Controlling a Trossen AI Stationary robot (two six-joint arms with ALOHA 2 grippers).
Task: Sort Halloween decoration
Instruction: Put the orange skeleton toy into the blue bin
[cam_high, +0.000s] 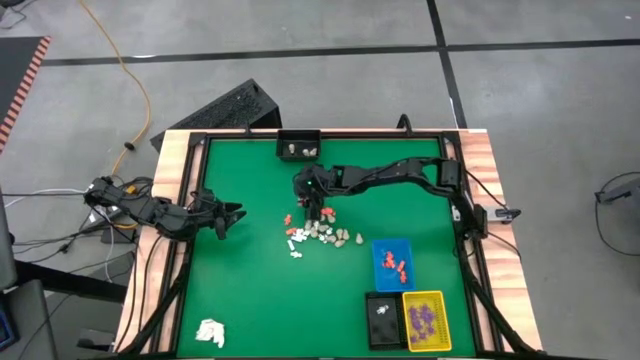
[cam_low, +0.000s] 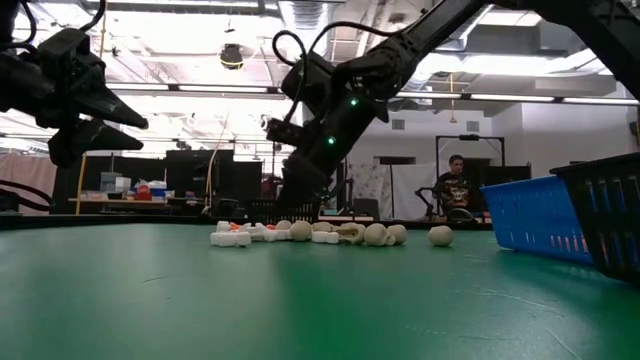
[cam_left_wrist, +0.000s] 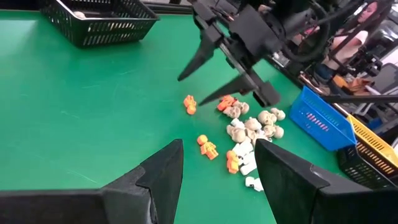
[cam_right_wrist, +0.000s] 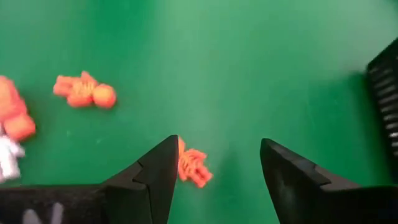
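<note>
The Halloween decoration (cam_high: 318, 235) is a heap of tiny orange, white and cream figurines lying mid-table; it also shows in the low view (cam_low: 320, 233) and the left wrist view (cam_left_wrist: 249, 134). My right gripper (cam_high: 318, 210) is open and low over the heap's far edge. One orange figurine (cam_right_wrist: 193, 167) lies on the green mat between its fingers (cam_right_wrist: 219, 142), close to one of them. Another orange figurine (cam_right_wrist: 84, 91) lies farther off. My left gripper (cam_high: 234, 215) is open and empty above the mat, left of the heap (cam_left_wrist: 219, 146). My right gripper stands astride the orange figurine (cam_right_wrist: 184, 155), pointing down. The figurine lies flat on the mat, and its edge runs behind one finger (cam_right_wrist: 163, 163). I cannot tell whether that finger touches it.
A blue tray (cam_high: 393, 263) with orange pieces, a black tray (cam_high: 383, 318) with a white piece and a yellow tray (cam_high: 427, 320) with purple pieces stand near right. A black basket (cam_high: 298, 145) with cream pieces stands at the far edge. A white wad (cam_high: 210, 332) lies near left.
</note>
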